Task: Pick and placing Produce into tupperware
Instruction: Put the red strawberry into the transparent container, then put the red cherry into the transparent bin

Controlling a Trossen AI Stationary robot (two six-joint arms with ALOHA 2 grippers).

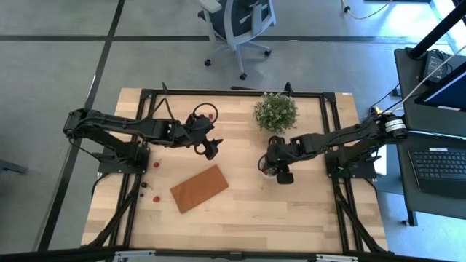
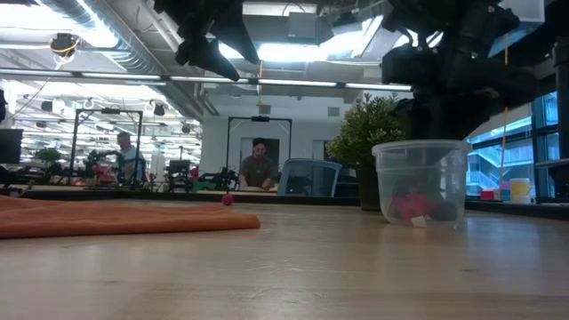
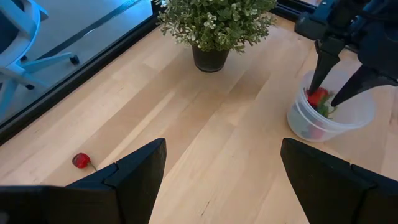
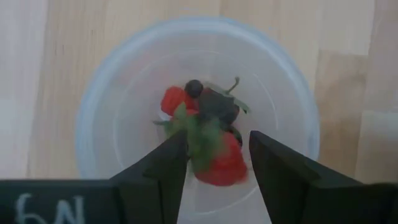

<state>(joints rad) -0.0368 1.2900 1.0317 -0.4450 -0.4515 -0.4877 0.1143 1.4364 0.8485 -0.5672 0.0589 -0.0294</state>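
The tupperware, a small clear round cup, stands on the table right of centre, with red and dark produce lying in it. My right gripper points down at the cup, fingers parted, and a red strawberry piece with green leaves sits between them. My left gripper hangs wide open above the table left of centre, holding nothing. Loose red pieces lie on the wood at the far left and near left, and one shows in the left wrist view. My right gripper comes at the cup from above, with both fingertips above its rim. The strawberry piece lies close against one finger, and a narrow gap shows beside the other. Whether the fingers still touch it, I cannot tell.
A green potted plant stands just beyond the cup at the far side. A flat brown board lies askew near the table's middle. More red pieces lie by the left arm's base. People sit in the room beyond the table.
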